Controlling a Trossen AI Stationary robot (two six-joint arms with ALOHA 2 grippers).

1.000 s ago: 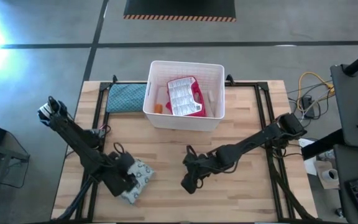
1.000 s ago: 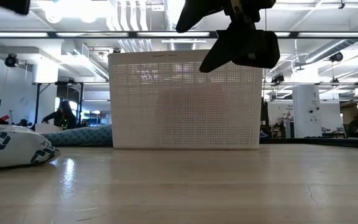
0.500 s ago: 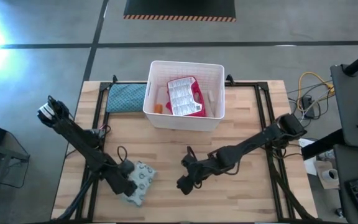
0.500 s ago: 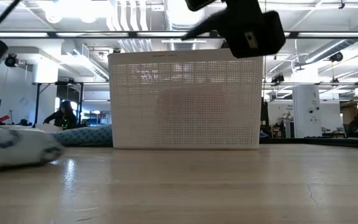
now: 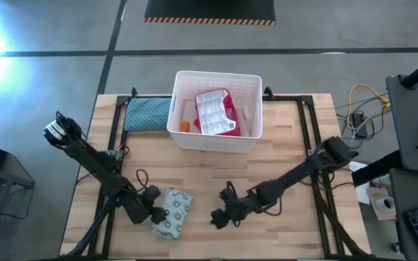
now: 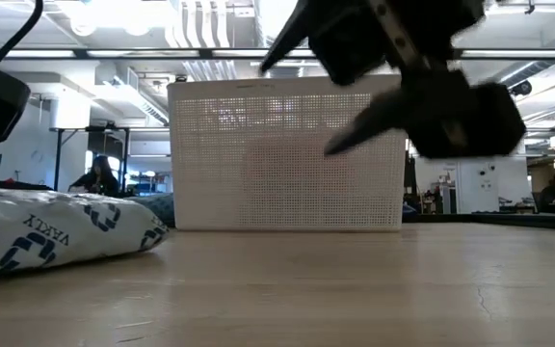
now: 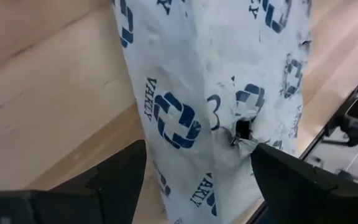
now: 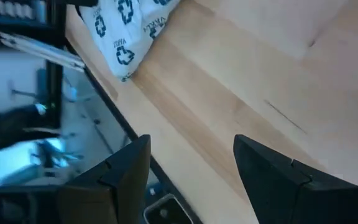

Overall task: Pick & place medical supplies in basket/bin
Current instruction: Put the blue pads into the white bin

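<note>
The grey-white patterned pouch (image 5: pixel 173 212) lies flat on the table near its near edge, and it also fills the left wrist view (image 7: pixel 210 87). My left gripper (image 5: pixel 155 213) is low at the pouch's left side, open, one finger just off its edge and the other over it. My right gripper (image 5: pixel 219 217) is open and hangs above bare table to the right of the pouch, touching nothing. The white slotted basket (image 5: pixel 183 138) stands at the far middle. The red-edged case (image 5: pixel 216 112) leans inside it, beside a small orange item (image 5: pixel 185 126). My left gripper (image 7: pixel 197 146) comes at the pouch low from the table's left, its open fingers across the pouch's edge. One fingertip (image 7: pixel 263 152) is next to a small dark hole in the pouch's face. I cannot tell whether either finger touches. The pouch lies on the table.
A blue quilted pad (image 5: pixel 147 114) lies left of the basket at the far edge. Bare wood stretches between the basket and both grippers and across the right half of the table. The dark table frame runs along both sides. People are in the room beyond.
The pouch has slid along the table toward the right and turned, with my left gripper following at its left side. My right gripper has shifted toward the near edge, and its arm has stretched out lower over the table.
</note>
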